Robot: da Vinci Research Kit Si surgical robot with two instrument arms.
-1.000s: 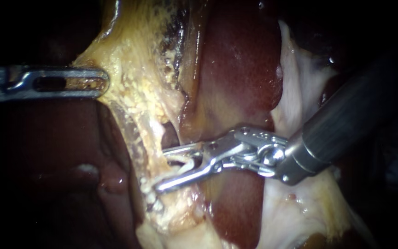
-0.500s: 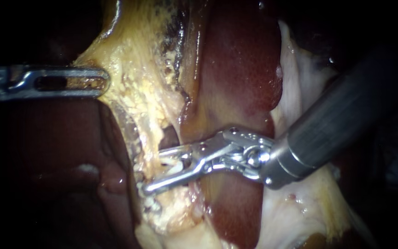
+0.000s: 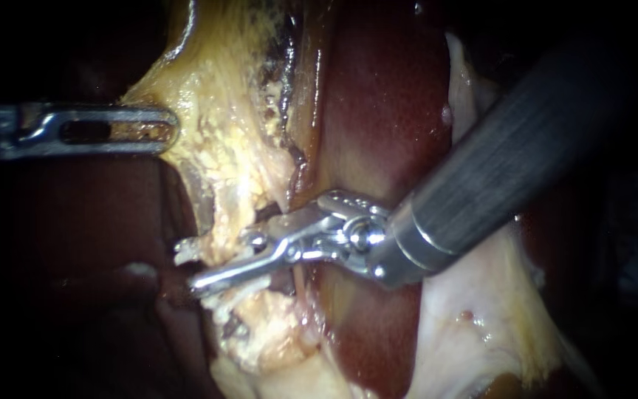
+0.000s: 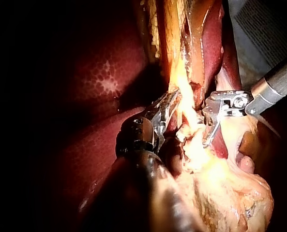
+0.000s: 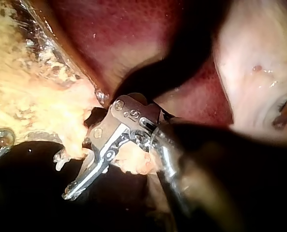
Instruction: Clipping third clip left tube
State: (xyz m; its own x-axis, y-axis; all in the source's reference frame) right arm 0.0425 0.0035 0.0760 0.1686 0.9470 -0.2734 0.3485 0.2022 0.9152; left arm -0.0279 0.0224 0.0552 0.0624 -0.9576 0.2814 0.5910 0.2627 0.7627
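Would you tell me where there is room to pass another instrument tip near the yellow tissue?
Free: the dark liver surface below the left instrument and left of the open-jawed right instrument; also the red liver above those jaws. Crowded: the yellow tissue, straddled by the right jaws and held by the left.

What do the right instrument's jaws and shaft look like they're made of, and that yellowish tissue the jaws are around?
Right instrument: jaws look like bare polished metal, silvery with bright glints. Its shaft is dark grey, matte, finely streaked; coated metal or composite, I cannot tell. The yellowish tissue looks soft, fatty, moist: grainy and glistening.
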